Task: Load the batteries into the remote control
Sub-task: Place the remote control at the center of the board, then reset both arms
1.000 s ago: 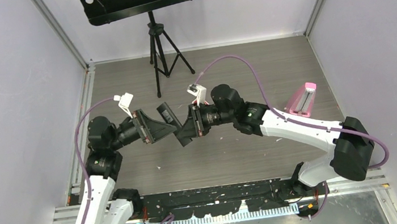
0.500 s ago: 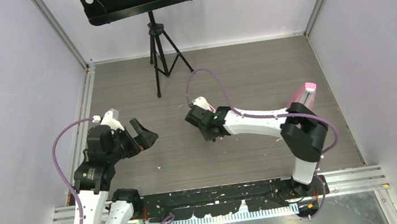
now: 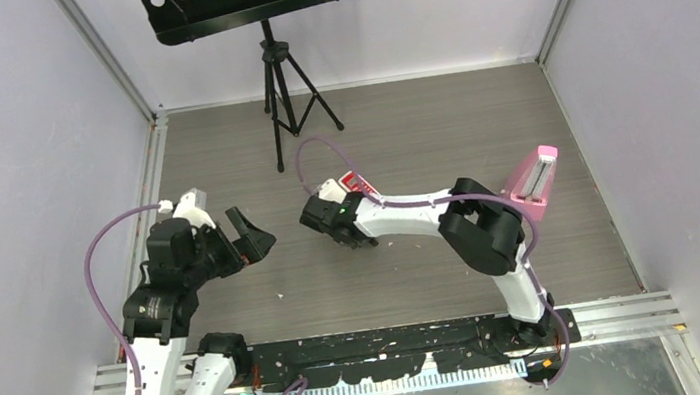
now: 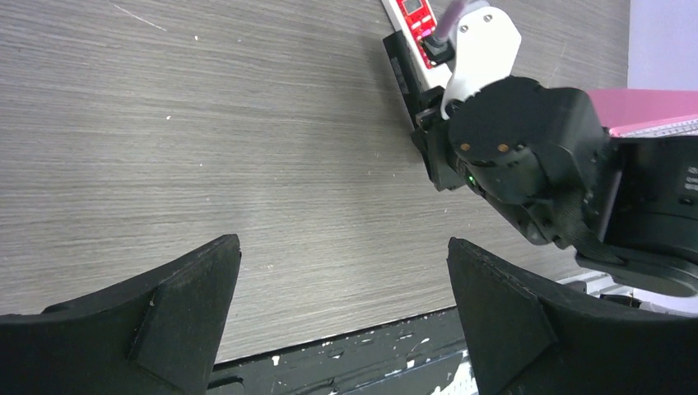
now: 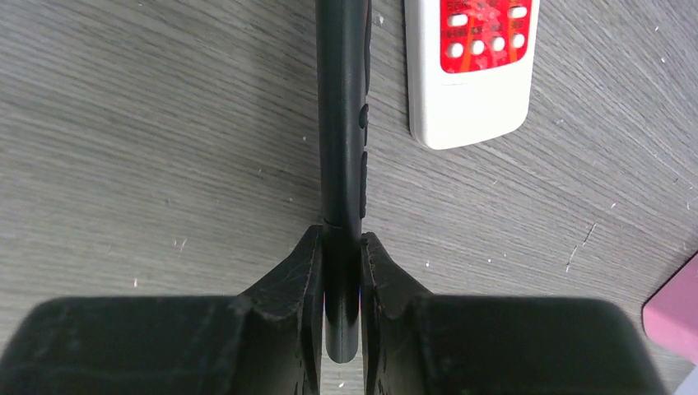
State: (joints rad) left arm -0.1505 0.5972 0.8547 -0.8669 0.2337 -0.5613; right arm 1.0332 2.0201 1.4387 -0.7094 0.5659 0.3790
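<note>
The grey wood-grain table [image 3: 438,126] is carrying everything, with a black music stand [image 3: 270,56] standing on its tripod at the far edge. The right arm [image 3: 408,212] is reaching across toward the middle, and the left arm [image 3: 154,312] is bending up at the near left. A pink box [image 3: 533,177] is sitting near the right edge of the table. The white remote [image 5: 469,74] with a red button panel is lying face up, just beside the black remote control [image 5: 342,123], the two not touching. The black remote control is standing on its narrow edge, stretching away from the wrist camera; whether it is touching the table cannot be told. The right gripper [image 5: 340,247] is pinching the near end of that black remote control, one finger pressing on each broad face. The left gripper [image 4: 342,247] is hanging over bare table well to the left, its jaws spread wide and holding nothing
</note>
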